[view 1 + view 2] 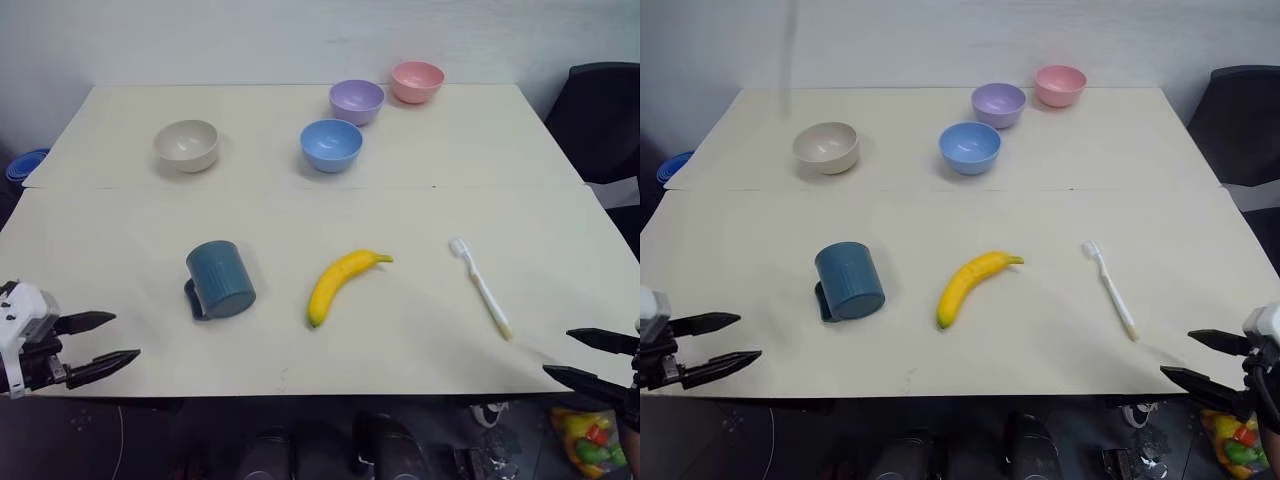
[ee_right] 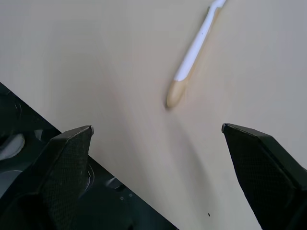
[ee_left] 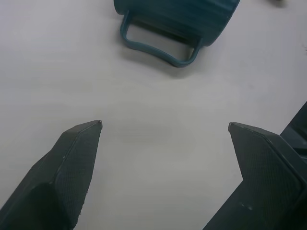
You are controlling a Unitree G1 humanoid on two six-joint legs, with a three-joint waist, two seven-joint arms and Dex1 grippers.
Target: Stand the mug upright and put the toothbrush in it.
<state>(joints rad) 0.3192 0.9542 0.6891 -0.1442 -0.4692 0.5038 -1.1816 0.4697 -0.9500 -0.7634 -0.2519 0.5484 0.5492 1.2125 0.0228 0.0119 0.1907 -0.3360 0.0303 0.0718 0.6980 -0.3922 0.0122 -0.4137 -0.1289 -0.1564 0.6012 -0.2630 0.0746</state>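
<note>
Pale table (image 1: 120, 260) with the mug (image 1: 220, 280) on its side, left of a banana (image 1: 340, 285), toothbrush (image 1: 480, 288) flat at right; left gripper (image 1: 100, 340) and right gripper (image 1: 590, 357) empty, spread wide at the near edge: nothing begun, and righting the mug likely comes first.

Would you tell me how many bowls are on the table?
4, all at the far side: beige bowl left, blue bowl centre, purple bowl behind it, pink bowl farthest right.
</note>
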